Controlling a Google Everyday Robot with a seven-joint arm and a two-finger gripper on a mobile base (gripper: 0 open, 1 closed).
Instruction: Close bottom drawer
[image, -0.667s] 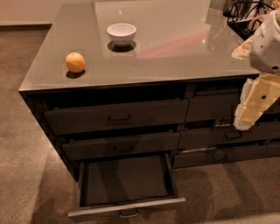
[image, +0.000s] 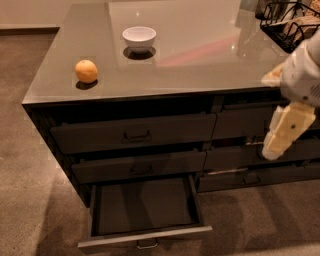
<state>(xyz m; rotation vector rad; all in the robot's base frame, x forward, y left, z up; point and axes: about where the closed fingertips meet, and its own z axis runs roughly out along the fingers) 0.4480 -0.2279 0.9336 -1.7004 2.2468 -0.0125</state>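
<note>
The bottom drawer (image: 145, 206) stands pulled wide open at the lower left of the dark cabinet. Its flat dark floor is bare, and its slim front panel (image: 145, 237) carries a small bar handle (image: 147, 244). My gripper (image: 274, 147) hangs at the right on the white arm. Its cream tip points down in front of the right-hand column of drawers, well to the right of the open drawer and above it, and touches nothing.
Two taller closed drawers (image: 135, 132) sit above the open one. The glossy grey countertop (image: 200, 60) holds an orange (image: 86, 71), a white bowl (image: 139, 38) and a black wire basket (image: 292, 27) at the back right. Brown concrete floor surrounds the cabinet.
My gripper has dropped slightly lower in front of the right-hand drawers. The bottom drawer is as far open as before.
</note>
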